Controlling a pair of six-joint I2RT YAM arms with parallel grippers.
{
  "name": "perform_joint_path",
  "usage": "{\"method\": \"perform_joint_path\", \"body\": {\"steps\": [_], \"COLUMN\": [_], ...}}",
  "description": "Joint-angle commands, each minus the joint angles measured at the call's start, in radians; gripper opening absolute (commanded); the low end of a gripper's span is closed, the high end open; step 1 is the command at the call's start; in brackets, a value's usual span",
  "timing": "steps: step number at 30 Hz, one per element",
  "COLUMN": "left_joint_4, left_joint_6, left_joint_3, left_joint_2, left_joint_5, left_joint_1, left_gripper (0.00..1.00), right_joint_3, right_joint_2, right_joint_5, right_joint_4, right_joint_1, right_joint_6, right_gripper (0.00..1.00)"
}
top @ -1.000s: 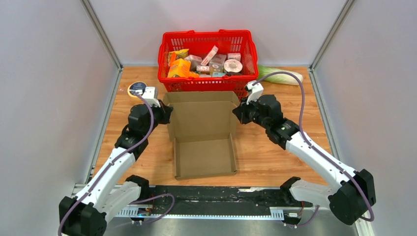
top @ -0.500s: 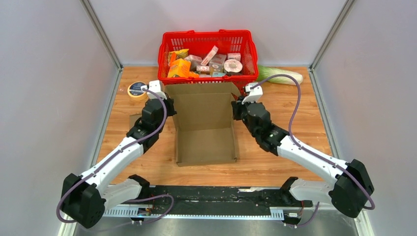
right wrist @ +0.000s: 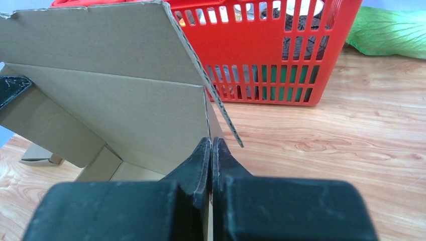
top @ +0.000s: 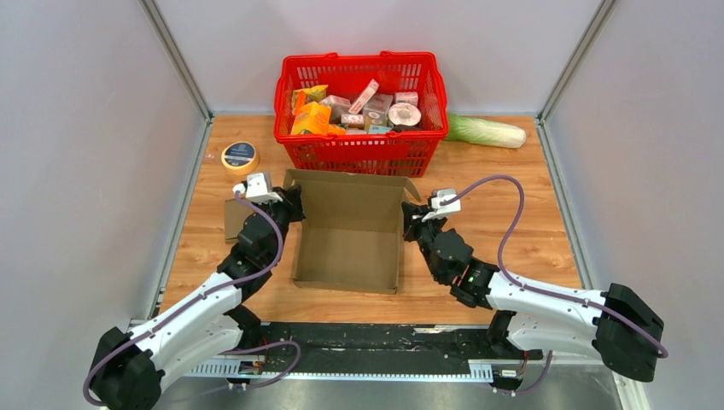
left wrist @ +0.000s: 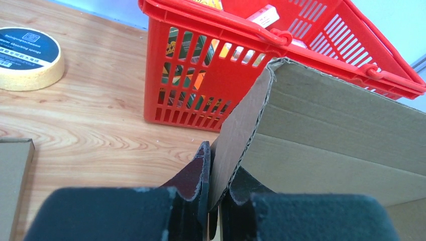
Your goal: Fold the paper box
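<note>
**Risks.** Each pincer grips only a thin corrugated edge. If the arms pull unevenly, a wall could slip free, buckle or tear. The box's (top: 346,248) rear flap stands near the basket (top: 363,152), so pushing the box further back could snag it there. The front end is open and held by nothing, so the box may skew under sideways load.

**Position.** The box sits open on the table (top: 512,213), in front of the basket and between the arms. The left pincer (top: 292,205) is closed narrowly on the left wall near the rear corner, with the cardboard between its fingers (left wrist: 201,165). The right pincer (top: 412,220) is pinched tight on the right wall, opposite it.
</note>
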Motion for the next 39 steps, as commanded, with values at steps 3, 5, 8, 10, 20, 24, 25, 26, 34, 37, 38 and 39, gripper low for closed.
{"method": "perform_joint_path", "body": {"steps": [3, 5, 8, 10, 20, 24, 25, 26, 34, 37, 38, 39], "left_joint_4": [-0.096, -0.111, -0.135, -0.14, -0.181, -0.181, -0.184, -0.198, -0.264, -0.269, -0.273, -0.278], "left_joint_6": [-0.075, -0.079, -0.084, -0.088, -0.102, -0.119, -0.119, -0.121, -0.127, -0.13, -0.13, -0.133], "left_joint_3": [-0.099, -0.122, -0.131, -0.139, -0.203, -0.237, -0.249, -0.254, -0.29, -0.3, -0.301, -0.304], "left_joint_2": [-0.059, -0.085, -0.106, -0.116, -0.202, -0.231, -0.241, -0.258, -0.334, -0.337, -0.335, -0.334], "left_joint_5": [0.009, 0.003, 0.004, 0.005, 0.018, 0.029, 0.031, 0.031, 0.029, 0.044, 0.046, 0.046], "left_joint_1": [-0.07, -0.075, -0.078, -0.081, -0.082, -0.084, -0.082, -0.082, -0.084, -0.087, -0.087, -0.085], "left_gripper": [0.11, 0.09, 0.07, 0.05, 0.0, 0.0, 0.0, 0.0, 0.0, 0.0, 0.0, 0.0], "right_joint_3": [-0.022, 0.005, 0.054, 0.099, 0.179, 0.131, 0.122, 0.11, 0.101, 0.094, 0.123, 0.171], "right_joint_2": [0.019, 0.026, 0.055, 0.107, 0.196, 0.142, 0.124, 0.106, -0.221, -0.394, -0.422, -0.436], "right_joint_5": [0.146, 0.226, 0.328, 0.424, 0.561, 0.529, 0.515, 0.478, 0.097, -0.2, -0.269, -0.26], "right_joint_4": [0.065, 0.017, -0.088, -0.141, -0.392, -0.456, -0.467, -0.476, -0.972, -0.962, -0.949, -1.008], "right_joint_1": [0.122, 0.142, 0.189, 0.222, 0.296, 0.306, 0.311, 0.331, 0.377, 0.395, 0.398, 0.395], "right_joint_6": [0.047, 0.135, 0.197, 0.248, 0.473, 0.486, 0.475, 0.429, 0.396, 0.265, 0.239, 0.228], "right_gripper": [0.01, 0.0, 0.01, 0.01, 0.01, 0.14, 0.18, 0.3, 0.97, 1.0, 1.0, 1.0]}}
